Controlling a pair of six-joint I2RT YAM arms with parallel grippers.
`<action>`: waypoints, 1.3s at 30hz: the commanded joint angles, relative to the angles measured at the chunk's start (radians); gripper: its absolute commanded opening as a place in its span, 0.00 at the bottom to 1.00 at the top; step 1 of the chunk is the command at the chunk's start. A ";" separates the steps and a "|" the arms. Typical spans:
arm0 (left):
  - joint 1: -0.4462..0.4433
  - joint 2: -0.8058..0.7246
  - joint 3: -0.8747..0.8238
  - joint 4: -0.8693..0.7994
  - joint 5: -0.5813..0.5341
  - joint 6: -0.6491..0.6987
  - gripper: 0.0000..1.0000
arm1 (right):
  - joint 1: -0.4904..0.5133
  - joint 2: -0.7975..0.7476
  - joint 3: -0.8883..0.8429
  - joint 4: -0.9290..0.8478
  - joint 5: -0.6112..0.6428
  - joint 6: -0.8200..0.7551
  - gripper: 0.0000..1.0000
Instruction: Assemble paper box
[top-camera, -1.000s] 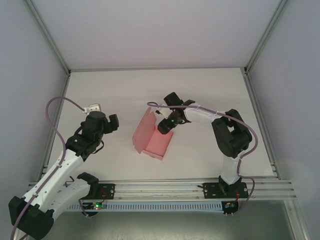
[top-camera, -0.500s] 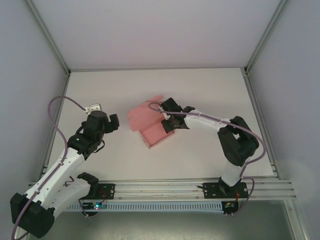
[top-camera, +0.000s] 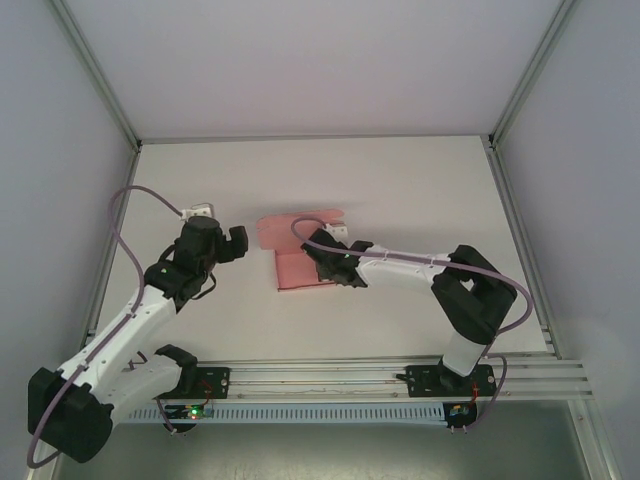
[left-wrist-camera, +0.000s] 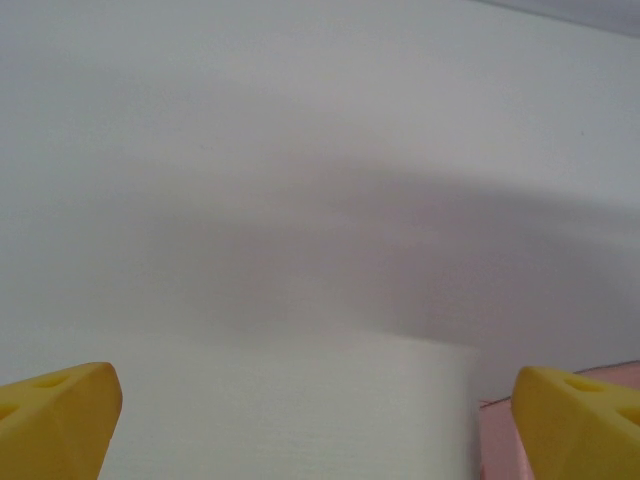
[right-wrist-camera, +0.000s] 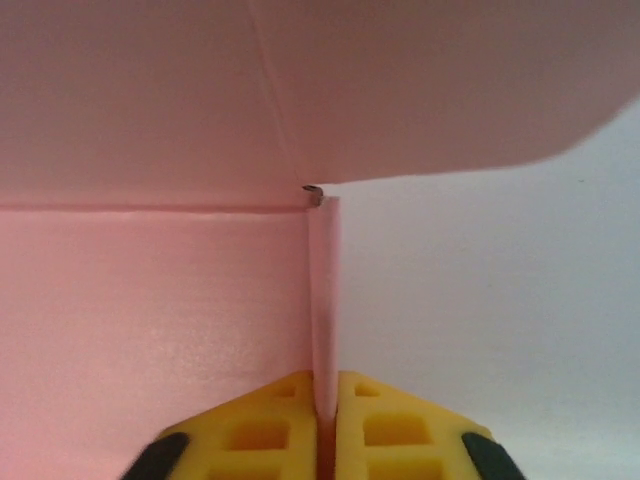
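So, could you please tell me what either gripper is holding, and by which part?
The right gripper pinches the paper box by its thin upright side wall; the left gripper holds nothing, fingers apart.

The paper box (top-camera: 296, 270) lies on the desk (top-camera: 420, 190), near its middle. Its right-hand wall stands between the right end effector's (top-camera: 326, 263) fingertips. Left of the box, apart from it, is the left end effector (top-camera: 237, 242).

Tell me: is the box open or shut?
Open. The lid flap lies back beyond the tray, not over it; the right gripper pinches a side wall.
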 joint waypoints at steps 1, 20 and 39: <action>0.014 0.013 0.030 0.057 0.064 0.059 1.00 | 0.015 -0.051 -0.047 0.004 0.046 0.082 0.33; 0.120 0.142 0.182 -0.055 0.498 0.452 1.00 | -0.468 -0.402 -0.117 0.217 -0.913 -0.969 0.98; 0.181 0.471 0.288 -0.089 0.823 0.856 0.82 | -0.542 0.063 0.249 -0.011 -1.118 -1.176 0.76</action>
